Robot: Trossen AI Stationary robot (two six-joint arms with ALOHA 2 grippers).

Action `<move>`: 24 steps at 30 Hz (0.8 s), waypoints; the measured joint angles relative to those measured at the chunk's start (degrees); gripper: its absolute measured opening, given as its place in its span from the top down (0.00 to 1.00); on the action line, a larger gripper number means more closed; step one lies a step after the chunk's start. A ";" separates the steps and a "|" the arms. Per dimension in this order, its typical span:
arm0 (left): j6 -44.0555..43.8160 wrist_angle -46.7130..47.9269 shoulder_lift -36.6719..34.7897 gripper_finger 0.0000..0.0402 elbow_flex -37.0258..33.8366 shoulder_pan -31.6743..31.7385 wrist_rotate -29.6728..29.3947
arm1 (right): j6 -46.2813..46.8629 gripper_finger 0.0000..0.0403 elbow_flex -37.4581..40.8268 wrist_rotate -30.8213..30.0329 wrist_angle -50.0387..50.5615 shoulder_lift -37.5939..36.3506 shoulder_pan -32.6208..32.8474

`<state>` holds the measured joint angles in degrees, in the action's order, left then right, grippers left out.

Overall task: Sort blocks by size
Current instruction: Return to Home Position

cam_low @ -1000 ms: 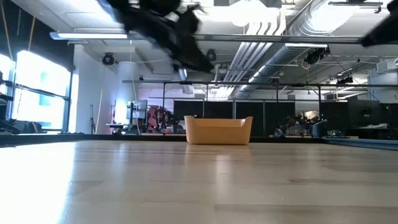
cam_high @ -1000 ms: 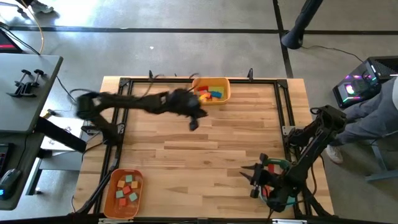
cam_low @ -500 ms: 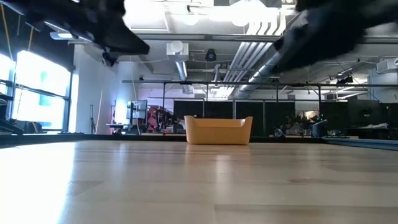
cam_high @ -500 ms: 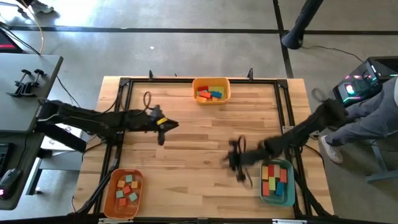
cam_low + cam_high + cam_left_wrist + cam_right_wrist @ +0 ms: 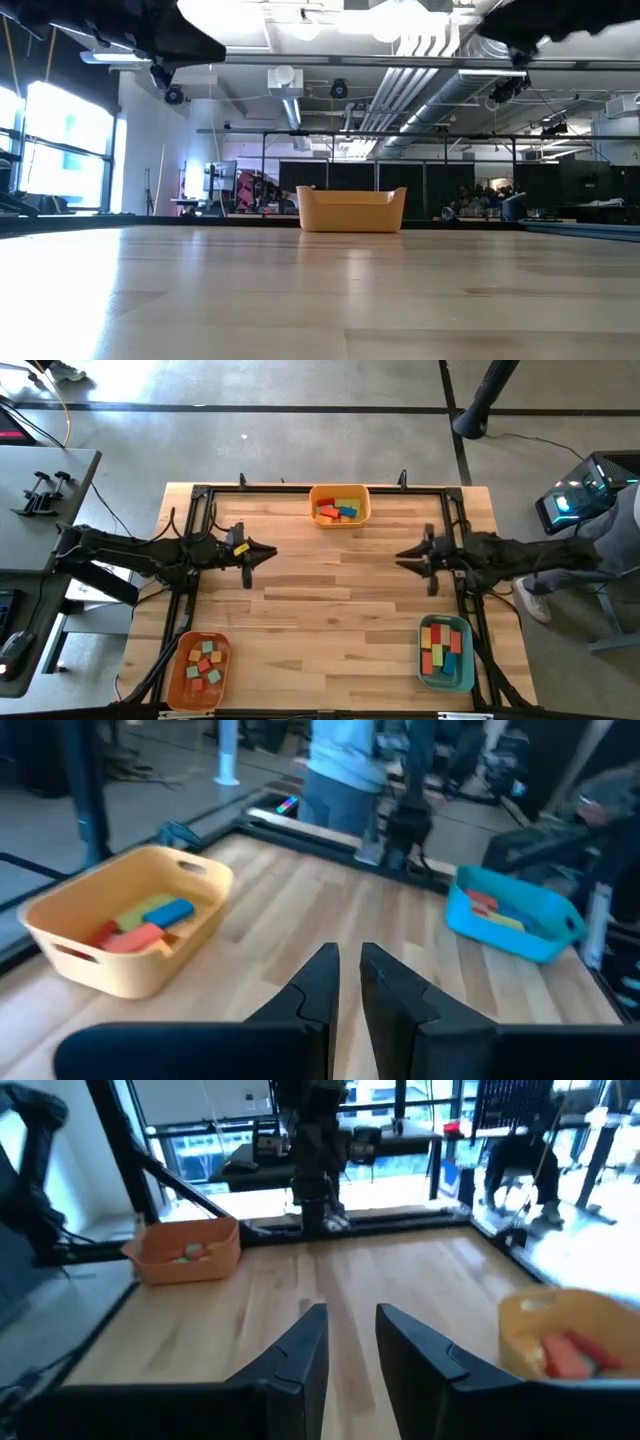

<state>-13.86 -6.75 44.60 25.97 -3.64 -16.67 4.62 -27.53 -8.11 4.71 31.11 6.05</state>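
Note:
All the blocks I see lie in three bins. The yellow bin point(image 5: 340, 504) at the far edge holds red, orange, blue and green blocks point(image 5: 150, 920). The orange bin point(image 5: 200, 668) at the near left holds several small cubes. The teal bin point(image 5: 445, 652) at the near right holds longer blocks. My left gripper point(image 5: 268, 553) hovers over the table's left half, shut and empty, pointing right. My right gripper point(image 5: 402, 556) hovers over the right half, slightly open and empty, pointing left. The two grippers face each other.
Bare wooden table top point(image 5: 335, 600) lies between the two grippers. A black frame point(image 5: 462, 540) runs along the table's edges. A person point(image 5: 600, 550) sits beyond the right edge. In the low view the yellow bin point(image 5: 350, 210) stands at the far edge, with both arms high above the table.
My left gripper has swung from beside the yellow bin toward the table's left edge. My right gripper has moved from over the teal bin, out toward the table's middle, then toward the far edge. The teal bin's blocks now show uncovered.

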 joint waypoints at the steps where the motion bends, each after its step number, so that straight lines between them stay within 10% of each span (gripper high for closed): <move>1: -0.03 -0.15 0.00 0.92 0.08 0.21 -0.44 | 1.49 0.79 1.19 0.08 1.33 -2.49 0.04; 11: 1.51 0.60 0.60 0.92 0.01 0.24 -0.46 | 8.03 0.80 7.93 3.59 5.59 -17.14 0.08; 24: 1.52 0.51 0.61 0.92 0.01 0.24 -0.46 | 7.04 0.80 7.93 4.01 7.19 -18.73 0.08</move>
<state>-12.34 -6.24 45.21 25.98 -3.40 -17.12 11.65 -19.59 -4.10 11.90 12.38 6.13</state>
